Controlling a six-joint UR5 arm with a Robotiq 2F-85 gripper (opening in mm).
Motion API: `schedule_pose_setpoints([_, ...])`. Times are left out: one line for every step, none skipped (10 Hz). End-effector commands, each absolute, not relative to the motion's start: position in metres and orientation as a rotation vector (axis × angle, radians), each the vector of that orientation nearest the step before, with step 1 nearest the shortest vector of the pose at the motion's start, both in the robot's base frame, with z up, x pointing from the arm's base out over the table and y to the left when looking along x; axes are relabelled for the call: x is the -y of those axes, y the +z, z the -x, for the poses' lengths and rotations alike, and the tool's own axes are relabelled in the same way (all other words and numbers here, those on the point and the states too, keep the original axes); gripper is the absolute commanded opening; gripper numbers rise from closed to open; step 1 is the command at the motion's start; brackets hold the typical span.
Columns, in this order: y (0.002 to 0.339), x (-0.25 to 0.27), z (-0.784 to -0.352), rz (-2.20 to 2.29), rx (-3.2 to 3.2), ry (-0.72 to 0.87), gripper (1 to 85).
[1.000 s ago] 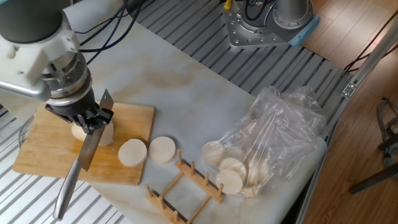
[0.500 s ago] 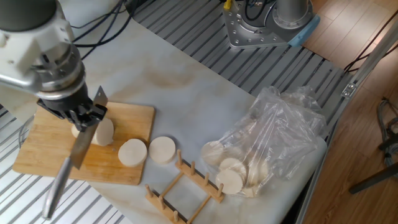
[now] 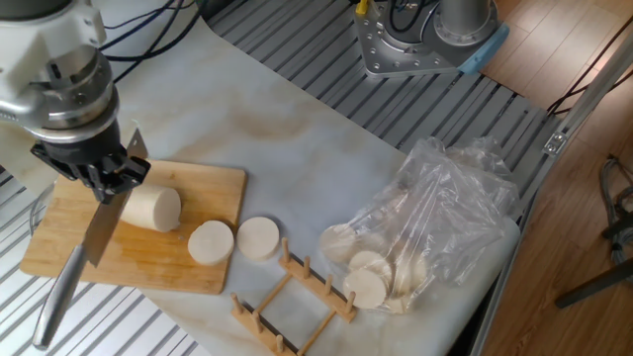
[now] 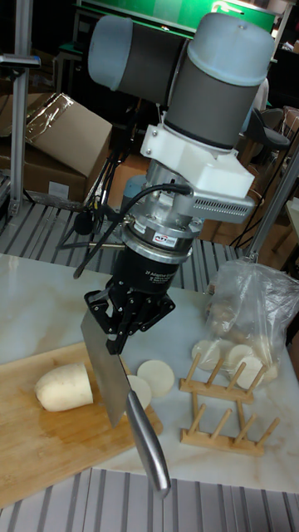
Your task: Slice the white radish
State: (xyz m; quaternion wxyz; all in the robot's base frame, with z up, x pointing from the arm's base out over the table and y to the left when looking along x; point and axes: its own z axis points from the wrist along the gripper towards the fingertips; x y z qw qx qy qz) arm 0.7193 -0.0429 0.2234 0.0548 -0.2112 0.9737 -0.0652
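I am clamping my gripper (image 4: 124, 320) on the cleaver (image 4: 106, 366), hovering at nine o'clock of the white radish (image 3: 150, 207) lying on the cutting board (image 3: 59, 237); I'm keeping the blade square and vertical.

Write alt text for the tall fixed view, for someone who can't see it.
A robot arm's gripper holds a cleaver by the blade, its handle pointing down toward the camera, above a wooden cutting board with a white radish lying on it. Two cut slices lie beside a wooden rack, with a plastic bag of slices behind.
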Motion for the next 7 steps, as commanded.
schedule_pose_setpoints([0.226, 0.039, -0.722, 0.655, -2.933, -0.166, 1.3])
schedule_pose_setpoints([0.226, 0.035, -0.721, 0.641, -2.935, -0.140, 1.3])
schedule_pose_setpoints([0.226, 0.035, -0.723, 0.622, -2.932, -0.138, 1.3])
schedule_pose_setpoints([0.225, 0.034, -0.722, 0.603, -2.936, -0.130, 1.3])
schedule_pose_setpoints([0.219, 0.035, -0.719, 0.600, -2.939, -0.108, 1.3])
schedule_pose_setpoints([0.214, 0.037, -0.717, 0.622, -2.938, -0.104, 1.3])
schedule_pose_setpoints([0.210, 0.040, -0.711, 0.670, -2.950, -0.108, 1.3])
